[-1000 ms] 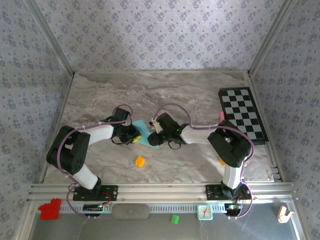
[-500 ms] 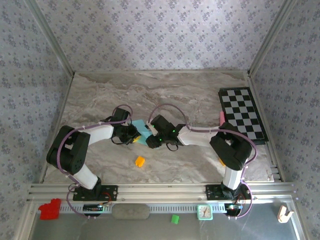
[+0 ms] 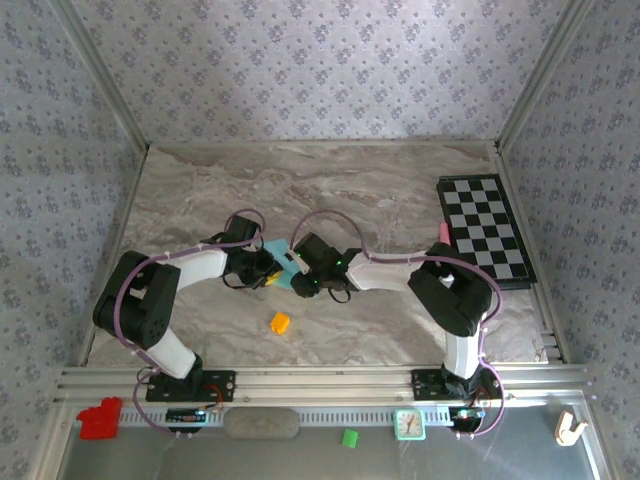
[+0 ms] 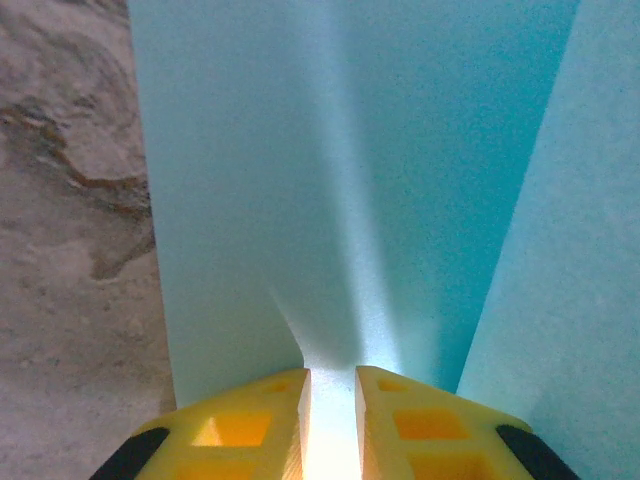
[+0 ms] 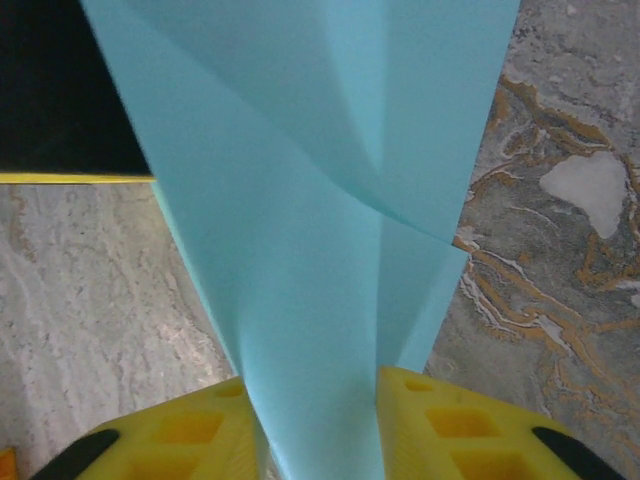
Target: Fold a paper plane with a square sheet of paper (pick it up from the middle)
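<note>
On the grey marble tabletop (image 3: 380,190), mid-table between both wrists, lies the thin teal-blue sheet of paper (image 3: 283,262), creased and partly folded. The left gripper (image 4: 330,385) is open at it, yellow fingers (image 4: 250,425) nearly together. The right gripper (image 5: 312,400) is closing on the paper, its jaws set wider.

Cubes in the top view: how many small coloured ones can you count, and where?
2. An orange cube lies on the table, in front of the paper; a green cube sits on the front ledge beside the clock. Others may be hidden.
</note>
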